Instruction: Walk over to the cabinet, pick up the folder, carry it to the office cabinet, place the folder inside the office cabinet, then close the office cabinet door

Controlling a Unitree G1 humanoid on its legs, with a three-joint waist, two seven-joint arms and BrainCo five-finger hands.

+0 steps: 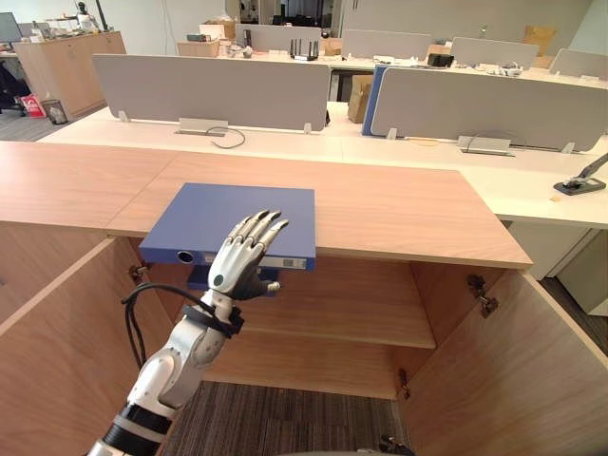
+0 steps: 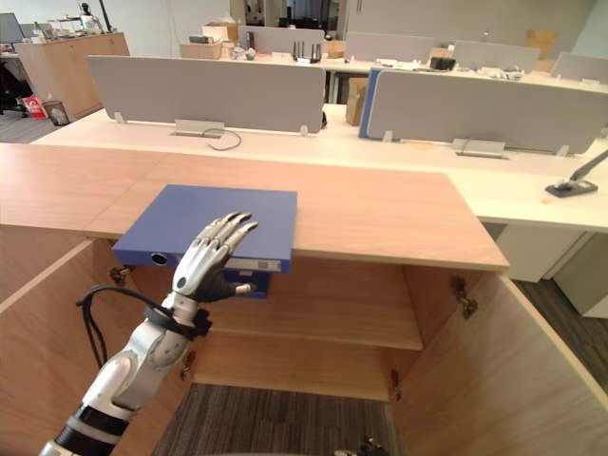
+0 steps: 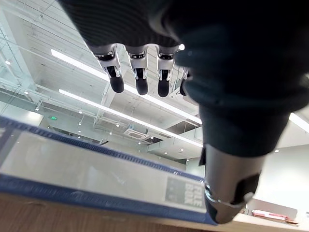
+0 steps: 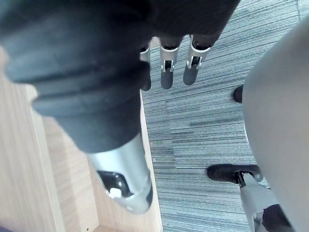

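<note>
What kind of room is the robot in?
Probably an open-plan office: long white desks with grey divider screens, plus a blue folder lying on a wooden cabinet with open doors.

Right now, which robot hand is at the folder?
The left robot hand, fingers straight at the front edge of the folder; the right robot hand hangs over carpet.

A white desk [image 1: 285, 144] runs across the room with 2 grey dividers [image 1: 214, 90] upright on it. More desks and dividers stand behind. A wooden sideboard [image 1: 71, 59] sits at the far left, a dark bin [image 1: 55, 111] beside it. Grey striped carpet [image 4: 203, 125] covers the floor. Long light strips [image 3: 82, 65] cross the white ceiling [image 3: 29, 72].
</note>
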